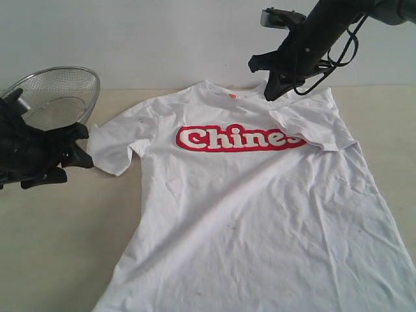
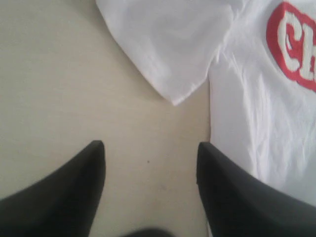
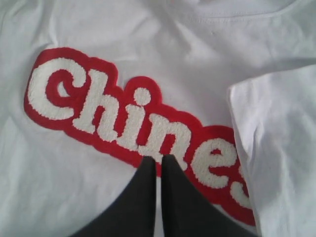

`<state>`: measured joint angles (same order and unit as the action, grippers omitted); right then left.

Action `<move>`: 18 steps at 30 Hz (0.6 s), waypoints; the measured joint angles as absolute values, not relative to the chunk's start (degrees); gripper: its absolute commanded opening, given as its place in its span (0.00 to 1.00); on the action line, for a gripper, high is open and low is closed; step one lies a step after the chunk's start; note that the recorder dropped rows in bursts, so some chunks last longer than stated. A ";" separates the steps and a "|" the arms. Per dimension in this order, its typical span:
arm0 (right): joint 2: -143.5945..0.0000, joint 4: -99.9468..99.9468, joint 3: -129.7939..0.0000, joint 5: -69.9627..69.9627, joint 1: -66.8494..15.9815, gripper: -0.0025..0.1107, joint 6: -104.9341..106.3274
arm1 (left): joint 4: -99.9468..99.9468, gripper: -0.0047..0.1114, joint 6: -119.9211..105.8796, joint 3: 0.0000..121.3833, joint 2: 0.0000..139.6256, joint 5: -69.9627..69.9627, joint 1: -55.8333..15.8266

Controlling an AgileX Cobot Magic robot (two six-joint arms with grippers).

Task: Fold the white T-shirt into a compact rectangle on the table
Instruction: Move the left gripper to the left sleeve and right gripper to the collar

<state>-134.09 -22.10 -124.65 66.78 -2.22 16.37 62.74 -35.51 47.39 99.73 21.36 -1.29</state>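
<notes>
The white T-shirt (image 1: 260,214) lies print-up across the centre and lower right of the table (image 1: 52,247). The left gripper (image 1: 83,148) hangs half open and empty at mid-left; the right gripper (image 1: 268,94), pinched closed on nothing, hangs at upper right.

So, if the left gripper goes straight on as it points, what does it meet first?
Most likely the sleeve of the white T-shirt: its corner lies just ahead of the open left gripper, with only bare table between. How high the gripper is, I cannot tell.
</notes>
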 measured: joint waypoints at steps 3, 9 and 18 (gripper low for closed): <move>-134.09 -23.13 -124.65 67.33 -2.22 0.02 16.49 | 62.96 0.50 -35.64 49.88 101.95 21.36 -0.67; -134.09 -25.64 -124.65 67.55 -2.22 0.02 16.51 | 63.64 0.50 -35.64 53.88 106.52 21.47 -0.67; -134.09 -25.78 -124.65 68.02 -2.22 0.02 16.89 | 74.34 0.50 -43.35 55.30 112.68 23.35 -0.63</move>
